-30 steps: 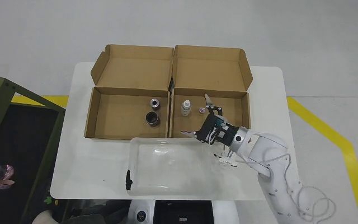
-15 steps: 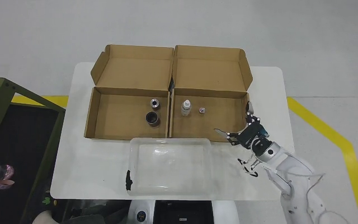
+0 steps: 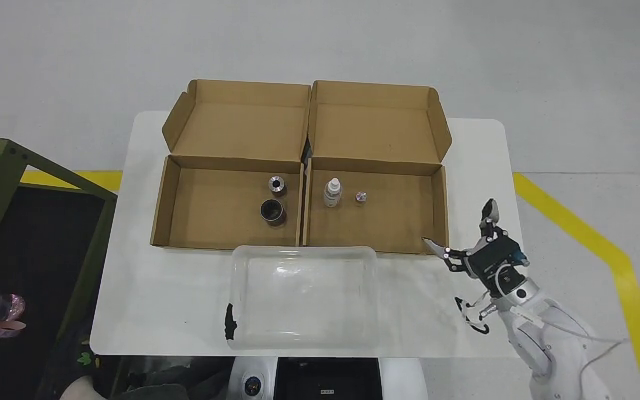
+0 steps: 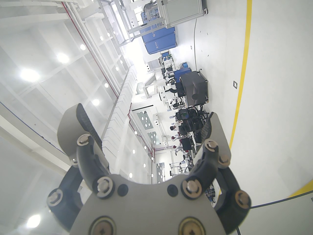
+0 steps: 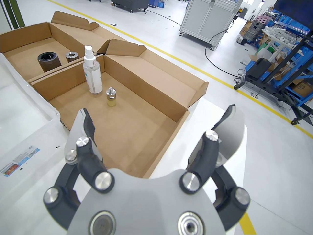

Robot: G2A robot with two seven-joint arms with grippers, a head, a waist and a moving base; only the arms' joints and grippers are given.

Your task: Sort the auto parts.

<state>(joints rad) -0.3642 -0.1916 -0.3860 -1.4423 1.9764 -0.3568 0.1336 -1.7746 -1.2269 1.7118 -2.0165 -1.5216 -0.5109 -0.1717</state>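
Right end effector [image 3: 458, 226] (spread wide, empty) has backed out beside the cardboard box [image 3: 395, 215].

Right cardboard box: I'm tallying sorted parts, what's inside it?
A spray bottle and a small metal part stand upright, apart. The right gripper covers some floor in its wrist view.

White table [image 3: 125, 295] carries two cardboard boxes [image 3: 215, 212] [image 3: 400, 215]; clear tub [image 3: 300, 300].
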